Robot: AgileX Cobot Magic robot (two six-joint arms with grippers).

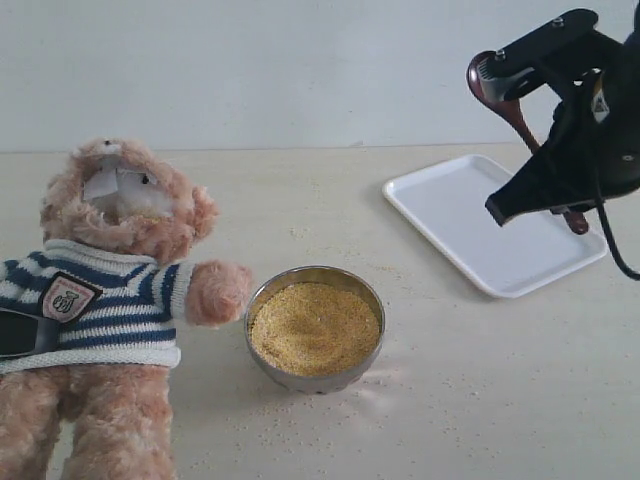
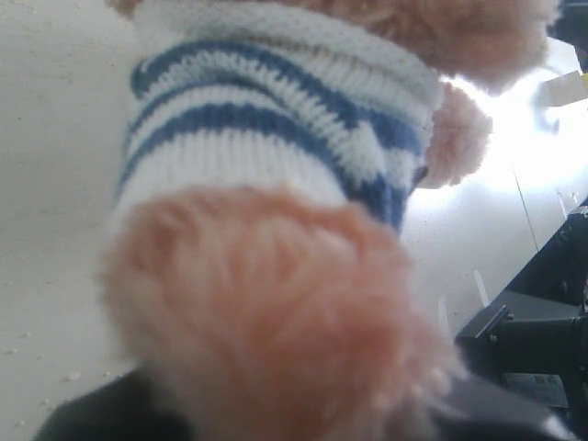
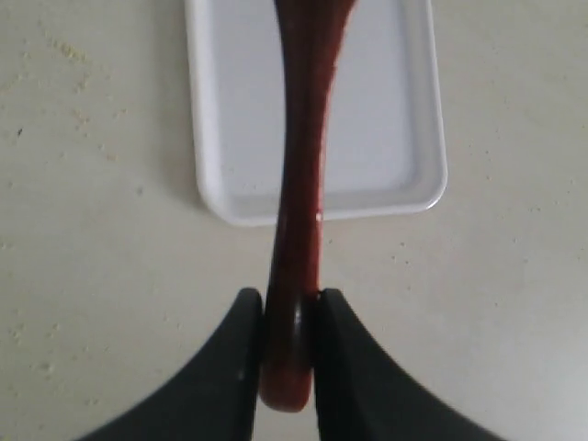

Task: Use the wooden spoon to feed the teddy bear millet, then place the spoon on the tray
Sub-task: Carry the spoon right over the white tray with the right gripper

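Observation:
The teddy bear [image 1: 110, 290] is held upright at the left in its striped sweater, one paw reaching toward the steel bowl [image 1: 365, 290] full of millet [image 1: 315, 328]. My left gripper [image 1: 20, 333] lies against the bear's sweater at the left edge. In the left wrist view, fur [image 2: 276, 312] fills the space between its dark fingers [image 2: 73, 423]. The wooden spoon [image 1: 520, 120] hangs tilted above the white tray [image 1: 450, 215]. My right gripper [image 3: 287, 299] is shut on the spoon [image 3: 299, 184] near one rounded end. The rest of it reaches out over the tray [image 3: 404, 110].
Stray grains [image 1: 300, 420] lie scattered on the light table around the bowl and toward the tray. A pale wall [image 1: 250, 70] closes the back. The right arm's black body [image 1: 600, 130] hangs over the tray's far right corner. Dark equipment [image 2: 533, 349] stands beyond the bear.

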